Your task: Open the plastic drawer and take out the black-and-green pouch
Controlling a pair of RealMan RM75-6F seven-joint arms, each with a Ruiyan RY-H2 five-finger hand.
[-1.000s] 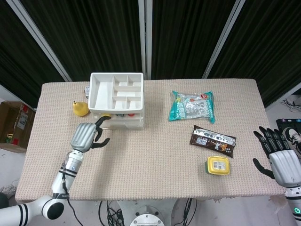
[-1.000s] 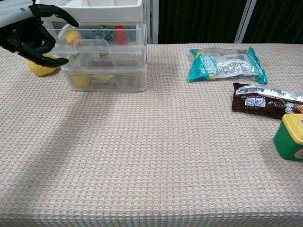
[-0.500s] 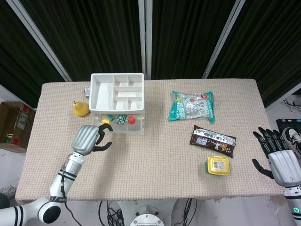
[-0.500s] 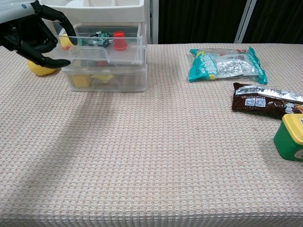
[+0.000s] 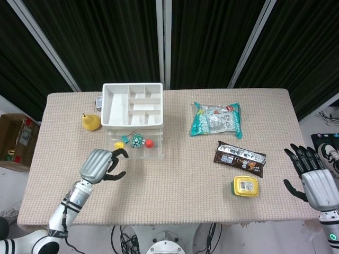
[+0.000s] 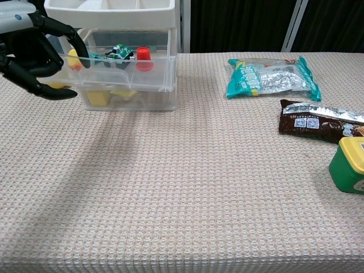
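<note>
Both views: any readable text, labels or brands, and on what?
None reads.
Teal snack bag: print blurred.
Brown wrapper: two white code squares, text too small.
Green tub, yellow lid: label illegible.
Black-and-green pouch in the open drawer: markings too small.

The left robot hand [image 5: 98,165] reaches forward with its dark fingers [image 6: 68,37] curled, while the right robot hand [image 5: 315,180] waits off to the side, fingers spread.

Drawer [image 6: 128,62] pulled out
Left robot hand [image 6: 35,57] curls at its front corner; green pouch [image 6: 118,52] lies inside.
</note>
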